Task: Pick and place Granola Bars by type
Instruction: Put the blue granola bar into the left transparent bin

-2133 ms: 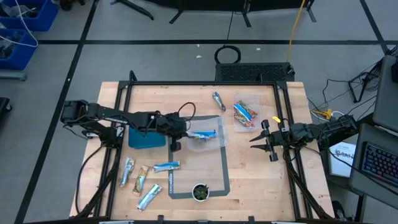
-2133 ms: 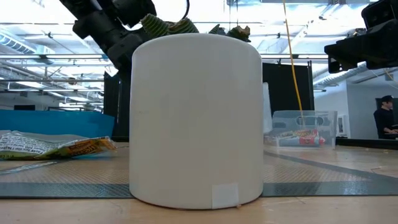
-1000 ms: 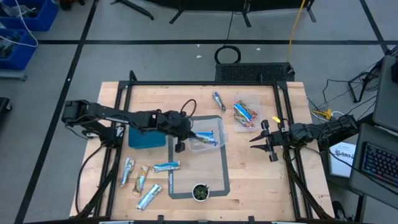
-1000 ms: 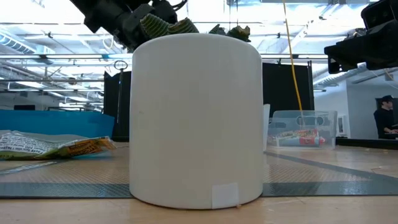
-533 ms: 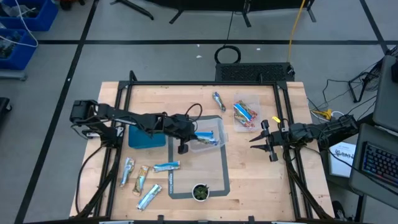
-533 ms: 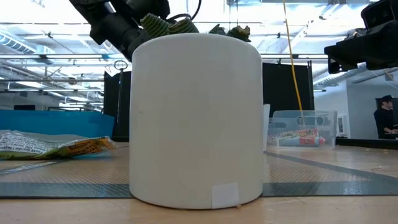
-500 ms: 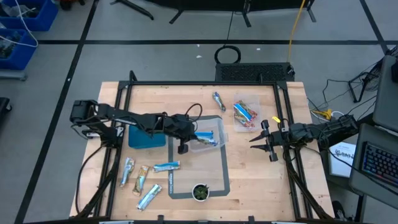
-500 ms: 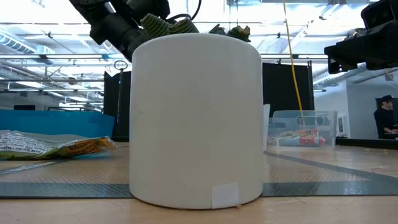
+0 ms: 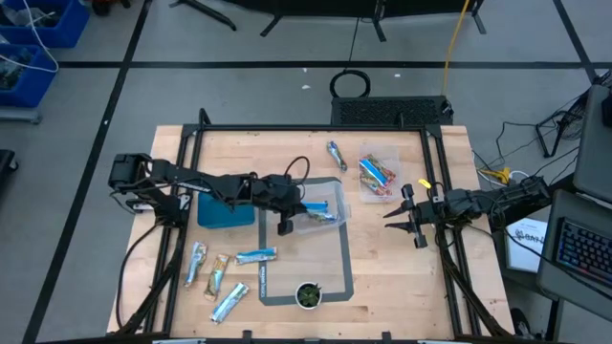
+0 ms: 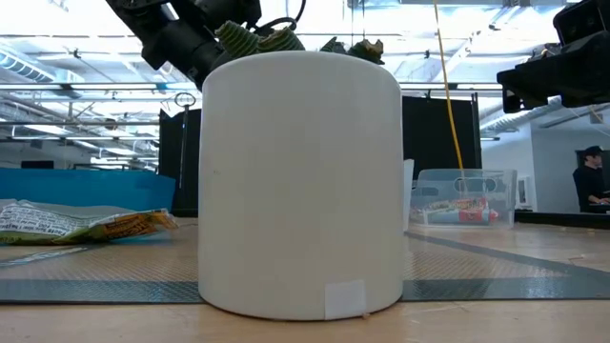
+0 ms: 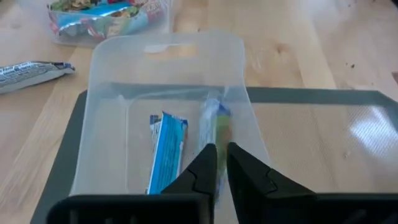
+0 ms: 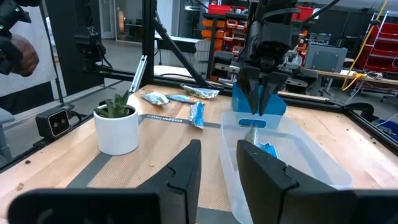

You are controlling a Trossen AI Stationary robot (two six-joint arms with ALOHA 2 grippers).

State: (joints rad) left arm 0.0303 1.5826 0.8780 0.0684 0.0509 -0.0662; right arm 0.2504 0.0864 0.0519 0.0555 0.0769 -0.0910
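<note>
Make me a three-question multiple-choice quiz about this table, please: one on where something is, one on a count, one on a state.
1. Where is the left gripper?
A. Over the clear bin in the middle of the table
B. Over the potted plant
C. At the table's right edge

2. How many loose granola bars lie grouped to the left of the potted plant?
A. One
B. Nine
C. Four

3. What is the right gripper doing?
A. Gripping a blue bar
B. Open, holding nothing
C. Lifting the plant

Answers:
1. A: the left gripper points into the clear bin.
2. C: the high view shows four loose granola bars left of the potted plant.
3. B: the right gripper shows a bare gap between its fingers.
</note>
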